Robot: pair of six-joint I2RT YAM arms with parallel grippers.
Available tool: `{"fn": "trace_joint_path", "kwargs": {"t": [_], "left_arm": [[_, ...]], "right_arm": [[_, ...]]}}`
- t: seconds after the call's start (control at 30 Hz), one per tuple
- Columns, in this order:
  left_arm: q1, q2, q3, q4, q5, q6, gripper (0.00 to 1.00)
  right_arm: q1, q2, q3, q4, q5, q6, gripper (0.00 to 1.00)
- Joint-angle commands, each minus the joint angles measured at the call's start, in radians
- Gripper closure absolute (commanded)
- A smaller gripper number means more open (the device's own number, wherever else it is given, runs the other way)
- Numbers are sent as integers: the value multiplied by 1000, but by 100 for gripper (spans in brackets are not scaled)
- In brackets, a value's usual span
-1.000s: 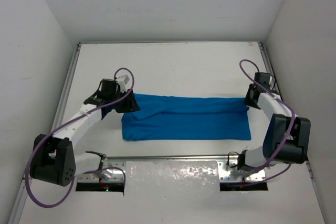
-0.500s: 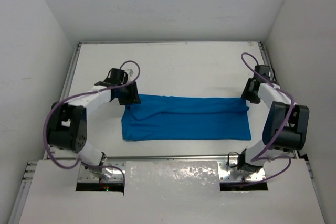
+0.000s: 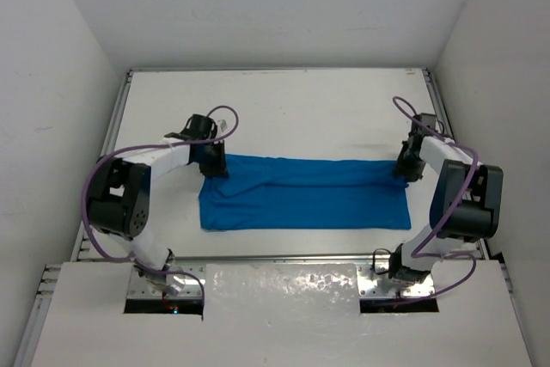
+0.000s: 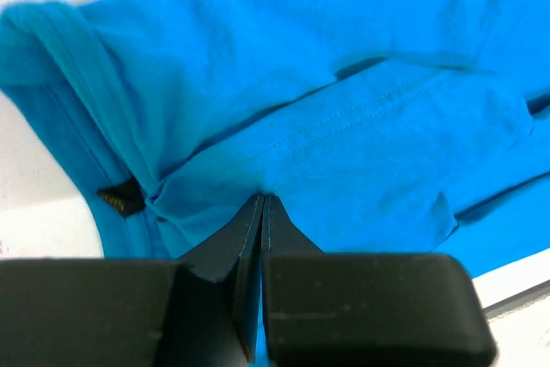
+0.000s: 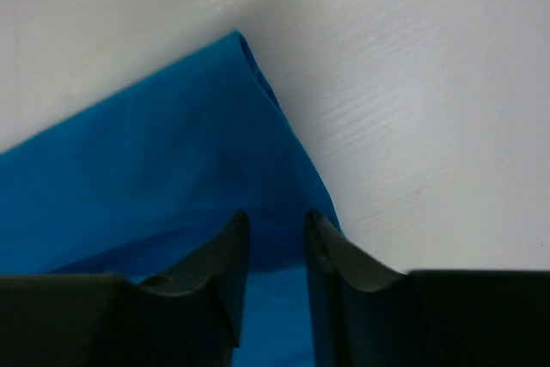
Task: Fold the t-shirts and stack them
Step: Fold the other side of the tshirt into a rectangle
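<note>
The plain bright blue cloth t-shirt (image 3: 305, 193) lies as a long band on the white table (image 3: 301, 109), its long axis running left to right. At the t-shirt's far left corner the left pincer (image 4: 262, 204) is closed, pinching a fold. At its far right corner the right pincer (image 5: 275, 217) straddles the edge, jaws apart.

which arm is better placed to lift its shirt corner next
Left. The left gripper looks shut on the far left corner of the t-shirt. The right gripper straddles the far right corner, jaws apart, so must close first.
</note>
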Motion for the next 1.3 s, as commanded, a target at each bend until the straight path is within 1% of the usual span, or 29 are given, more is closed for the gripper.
{"fn": "trace_joint_path", "kwargs": {"t": [0.0,0.07,0.1,0.13,0.23,0.37,0.5,0.6,0.63,0.7,0.73,0.77,0.83,0.87,0.97,1.0,1.03,1.07,1.1,1.17,1.2,1.23,1.27], "left_arm": [[-5,-84,-37,21,10,-5,100],[-5,-117,-60,24,4,-14,100],[-5,-154,-63,22,-8,-25,100],[-5,-173,-71,16,-14,-31,100],[-5,-246,-96,9,-19,-51,100],[-5,-318,-111,-20,-39,-86,100],[-5,-363,-140,-37,-66,-104,100],[-5,-365,-187,-66,-54,-100,100],[-5,-365,-194,-76,-57,-103,92],[-6,-383,-214,-86,-31,-117,83],[-6,-397,-217,-91,-28,-133,76],[-6,-414,-218,-97,-31,-144,71],[-6,-458,-203,-129,-63,-158,63],[-6,-469,-188,-143,-85,-169,57],[4,-454,-108,-159,-183,-152,53],[16,-399,-53,-162,-222,-144,53],[23,-360,-25,-165,-226,-137,53],[29,-280,5,-163,-230,-117,53],[32,-233,60,-154,-237,-106,53],[33,-126,117,-157,-235,-79,54],[33,-96,160,-151,-237,-74,54],[36,-46,177,-142,-264,-60,54],[46,-21,215,-140,-266,-55,54]], "right_arm": [[-4,-37,-30,-15,-7,4,74],[-4,-54,-41,-6,-9,1,82],[-4,-69,-44,-3,-13,-2,90],[-4,-79,-46,0,-16,-13,93],[-2,-91,-46,-13,-18,-42,96],[-4,-92,-64,-26,-3,-65,98],[-4,-83,-86,-23,-18,-65,97],[-2,-48,-80,-43,-20,-56,97],[-2,-36,-77,-53,-18,-53,97],[-4,-33,-78,-61,-21,-50,96],[-4,-34,-83,-63,-20,-50,97],[-4,-37,-84,-64,-15,-50,96],[-2,-43,-87,-72,-1,-54,96],[-2,-46,-84,-76,5,-58,96],[-4,-46,-71,-90,22,-61,96],[-4,-51,-64,-92,22,-62,96],[-2,-53,-61,-90,23,-61,95],[-2,-54,-48,-90,20,-59,94],[-4,-57,-38,-89,16,-56,93],[-2,-57,-11,-81,5,-54,82],[-4,-50,1,-69,2,-53,77],[-4,-40,29,-61,-7,-54,68],[-7,-31,43,-52,-27,-59,65]]}}
